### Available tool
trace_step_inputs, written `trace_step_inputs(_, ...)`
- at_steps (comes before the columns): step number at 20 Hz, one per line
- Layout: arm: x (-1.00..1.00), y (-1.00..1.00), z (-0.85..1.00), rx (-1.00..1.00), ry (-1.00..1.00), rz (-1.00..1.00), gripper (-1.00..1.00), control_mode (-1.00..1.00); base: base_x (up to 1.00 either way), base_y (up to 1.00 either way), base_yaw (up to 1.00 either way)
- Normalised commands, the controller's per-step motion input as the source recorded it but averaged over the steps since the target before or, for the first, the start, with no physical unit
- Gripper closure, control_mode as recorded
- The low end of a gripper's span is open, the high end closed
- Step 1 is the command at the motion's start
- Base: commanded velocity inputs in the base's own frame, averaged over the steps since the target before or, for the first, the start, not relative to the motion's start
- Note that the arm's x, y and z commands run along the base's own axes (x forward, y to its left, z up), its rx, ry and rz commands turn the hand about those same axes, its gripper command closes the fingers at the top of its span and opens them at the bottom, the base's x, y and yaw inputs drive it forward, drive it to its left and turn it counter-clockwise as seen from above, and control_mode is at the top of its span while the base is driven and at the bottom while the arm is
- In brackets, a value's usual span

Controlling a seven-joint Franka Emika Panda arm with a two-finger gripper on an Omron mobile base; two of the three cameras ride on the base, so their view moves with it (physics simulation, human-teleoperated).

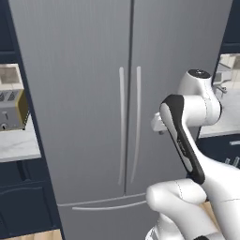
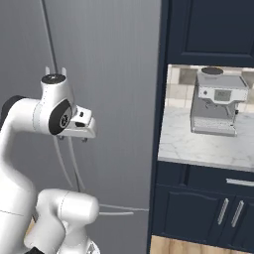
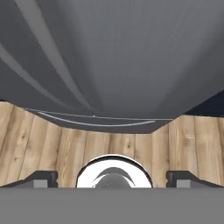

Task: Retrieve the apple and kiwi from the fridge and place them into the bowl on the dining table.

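Grey, tall French-door fridge (image 1: pixel 93 103) stands shut before us; apple and kiwi presumably behind its doors. Our hand (image 3: pixel 112 177) hangs with fingers spread wide, empty, near the two long curved handles (image 1: pixel 130 124). We should square up, grasp one handle mid-length, pull outward steadily.

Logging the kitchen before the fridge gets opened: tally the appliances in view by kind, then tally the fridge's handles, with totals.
Fridge: 1, doors shut
Toaster: 1, on the left counter
Coffee machine: 1, on the right counter
Appliances total: 3
Long vertical door handles: 2
Drawer handle: 1
Handles total: 3
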Motion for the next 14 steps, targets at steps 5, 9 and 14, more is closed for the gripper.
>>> trace_step_inputs(5,0.0,0.0,0.0,0.0,0.0,0.0,-1.0,1.0,-0.59,0.01,0.0)
trace_step_inputs(9,0.0,0.0,0.0,0.0,0.0,0.0,-1.0,1.0,-0.39,0.16,0.0)
trace_step_inputs(14,0.0,0.0,0.0,0.0,0.0,0.0,-1.0,1.0,-0.29,0.37,0.0)
